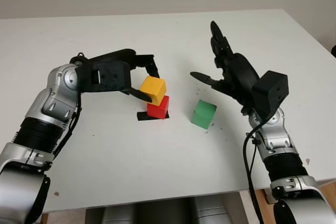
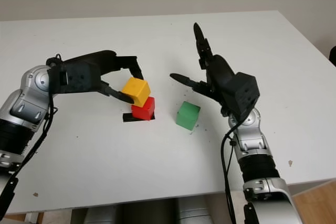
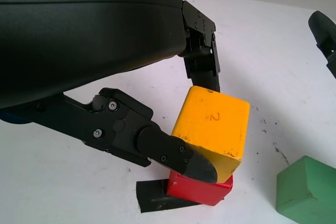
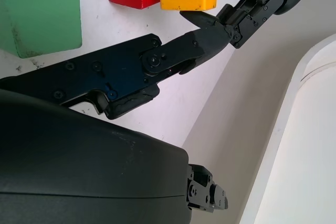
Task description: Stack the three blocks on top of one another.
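Observation:
A yellow block (image 1: 153,88) sits tilted on top of a red block (image 1: 158,108) near the middle of the white table. My left hand (image 1: 151,84) is shut on the yellow block: one fingertip (image 3: 195,164) presses its near lower face and another finger (image 3: 202,64) stands behind its far top edge. A green block (image 1: 203,114) stands alone on the table just right of the red one. My right hand (image 1: 210,59) is open in the air above and to the right of the green block, touching nothing.
A strip of black tape (image 1: 143,116) lies on the table (image 1: 131,166) under the red block's left side. The table's front edge runs close to my arms and its right edge lies past my right arm.

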You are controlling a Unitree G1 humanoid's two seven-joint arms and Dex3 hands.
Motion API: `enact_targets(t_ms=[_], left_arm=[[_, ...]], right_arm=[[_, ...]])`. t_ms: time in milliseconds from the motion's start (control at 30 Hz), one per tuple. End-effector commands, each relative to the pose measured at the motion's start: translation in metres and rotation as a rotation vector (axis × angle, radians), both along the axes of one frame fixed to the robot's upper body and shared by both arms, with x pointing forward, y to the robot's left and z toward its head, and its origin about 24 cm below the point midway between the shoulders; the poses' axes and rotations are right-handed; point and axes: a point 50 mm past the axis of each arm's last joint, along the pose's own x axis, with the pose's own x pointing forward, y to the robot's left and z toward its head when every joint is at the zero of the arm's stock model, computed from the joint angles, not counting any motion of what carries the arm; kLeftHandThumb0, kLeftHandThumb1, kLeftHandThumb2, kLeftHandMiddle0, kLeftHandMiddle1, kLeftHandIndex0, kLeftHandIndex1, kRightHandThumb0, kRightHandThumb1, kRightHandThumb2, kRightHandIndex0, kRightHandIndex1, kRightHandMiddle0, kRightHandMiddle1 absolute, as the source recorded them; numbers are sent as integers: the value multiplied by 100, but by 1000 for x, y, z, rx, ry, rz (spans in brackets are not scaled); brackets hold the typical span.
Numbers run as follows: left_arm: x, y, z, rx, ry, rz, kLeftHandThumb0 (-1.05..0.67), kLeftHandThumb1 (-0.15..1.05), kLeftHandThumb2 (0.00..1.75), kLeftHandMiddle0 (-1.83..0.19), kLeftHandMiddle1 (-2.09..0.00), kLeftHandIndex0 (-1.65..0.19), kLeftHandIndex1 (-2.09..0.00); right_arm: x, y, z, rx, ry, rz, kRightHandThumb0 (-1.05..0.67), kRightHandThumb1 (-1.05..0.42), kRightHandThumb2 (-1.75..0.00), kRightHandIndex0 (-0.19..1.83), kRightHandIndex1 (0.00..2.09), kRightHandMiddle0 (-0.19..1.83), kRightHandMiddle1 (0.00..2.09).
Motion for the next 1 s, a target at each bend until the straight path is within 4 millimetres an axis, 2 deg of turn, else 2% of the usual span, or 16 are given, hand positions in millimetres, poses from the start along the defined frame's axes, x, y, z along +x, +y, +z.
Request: enact_targets(t_ms=[0,567,767,867,967], left_arm=[[3,-5,10,-9,-20,-8,-40,102,6,-13,-5,-45,-172],[5,-7,1,3,-25,-11,-40,105,6,-13,-5,-36,-166],[5,-7,-1,-4,-26,-10,-41,103,5,-14,-6,-38,-166],[5,-7,-1,2,-23,2,-45,101,5,-14,-6,-33,-153],[6,-7,-1,3,2,2,-55,98,5,-8,-4,-28,-124]], right_arm=[[-1,2,4,3,-19,-1,-66,-97,-5,-19,0,-19,5],[-3,2,2,18,-15,2,-64,-97,-5,-19,0,-19,4],[-4,2,1,9,-23,-9,-66,-97,-5,-19,0,-18,5],[-4,2,1,19,-19,-7,-66,-97,-5,-19,0,-18,5],[-4,2,1,21,-21,-7,-66,-97,-5,-19,0,-18,5]])
